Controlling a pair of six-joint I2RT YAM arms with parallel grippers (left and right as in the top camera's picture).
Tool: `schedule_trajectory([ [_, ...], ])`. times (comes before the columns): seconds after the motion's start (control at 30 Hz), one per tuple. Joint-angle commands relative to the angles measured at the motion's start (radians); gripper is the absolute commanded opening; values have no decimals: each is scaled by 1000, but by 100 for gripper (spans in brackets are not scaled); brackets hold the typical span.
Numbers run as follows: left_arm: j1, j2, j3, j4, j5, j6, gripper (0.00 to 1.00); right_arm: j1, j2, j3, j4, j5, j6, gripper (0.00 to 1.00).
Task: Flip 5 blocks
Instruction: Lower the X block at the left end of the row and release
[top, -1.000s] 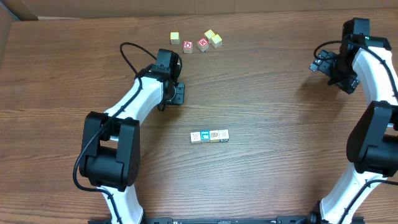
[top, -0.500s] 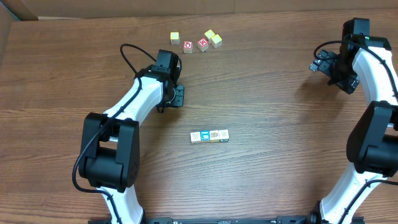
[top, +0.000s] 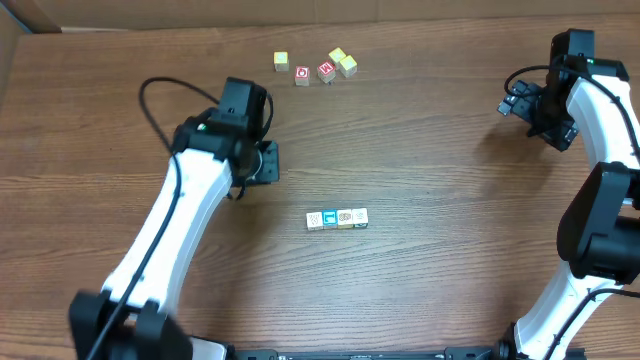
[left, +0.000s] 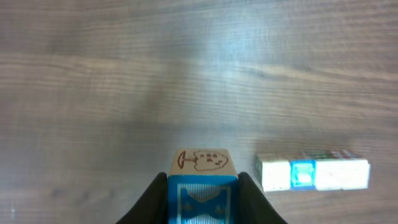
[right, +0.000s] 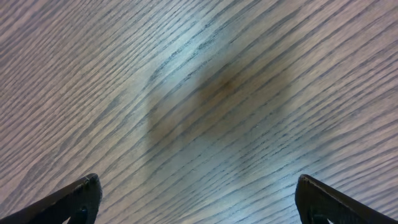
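Bright, even light from above fell on the brown wood-grain table (top: 420, 150), and the overhead view was sharp except for my moving left arm. The row of four pale wooden cubes (top: 337, 218) cast only a thin, soft shadow. In the left wrist view, the boards left of that row and beyond it were blurred and washed with a pale sheen. The pale wooden cube with a blue X face (left: 203, 186), closer to the lens than the row, looked crisper. The right wrist view held crisp grain, a whitish glare band and a soft brownish shadow patch.
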Motion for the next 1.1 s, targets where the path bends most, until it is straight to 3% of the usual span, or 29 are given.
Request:
schedule_trajectory([
  [0.0,-34,-40,8,-47,0,-113,19,-1,-38,19,2,7,-6,100],
  [0.17,-96,-36,-62,-52,3,-183,20,-1,-38,19,2,7,-6,100],
  [0.4,-154,-36,-285,149,19,-276,24,-1,-38,19,2,7,-6,100],
  [0.6,-157,-36,-423,308,84,-281,24,-1,-38,19,2,7,-6,100],
  [1.07,-173,-35,-494,418,53,-295,28,-1,-38,19,2,7,-6,100],
])
